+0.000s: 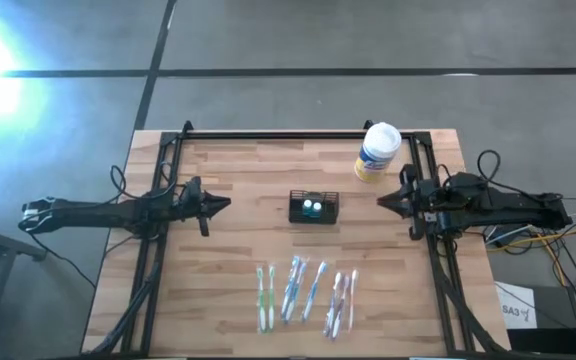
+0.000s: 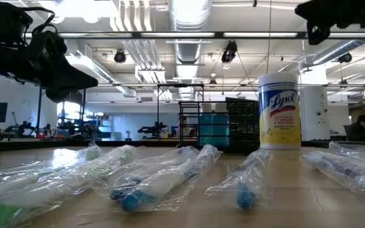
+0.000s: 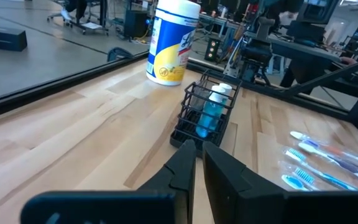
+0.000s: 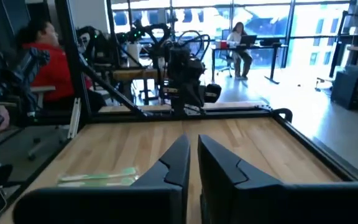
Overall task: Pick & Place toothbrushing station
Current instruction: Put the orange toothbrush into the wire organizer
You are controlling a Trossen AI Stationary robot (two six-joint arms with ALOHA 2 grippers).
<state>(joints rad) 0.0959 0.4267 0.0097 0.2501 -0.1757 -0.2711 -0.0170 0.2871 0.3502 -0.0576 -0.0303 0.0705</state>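
Note:
The toothbrushing station, a small black wire-mesh caddy (image 1: 313, 207), stands on its base at the middle of the wooden table, with two small blue-and-white bottles (image 3: 211, 111) upright inside. It also shows in the left wrist view (image 3: 199, 118) and, far off, in the low view (image 2: 213, 130). My left gripper (image 1: 226, 205) hovers to the caddy's left, shut and empty, pointing at it (image 3: 199, 155). My right gripper (image 1: 380, 201) hovers to the caddy's right, shut and empty (image 4: 193, 152). The caddy does not show in the right wrist view.
A white canister with a yellow label (image 1: 378, 152) stands at the far right, behind the caddy (image 3: 171, 40). Several plastic-wrapped toothbrushes (image 1: 306, 292) lie in a row near the table's front edge. A black frame (image 1: 298, 134) runs along the far and side edges.

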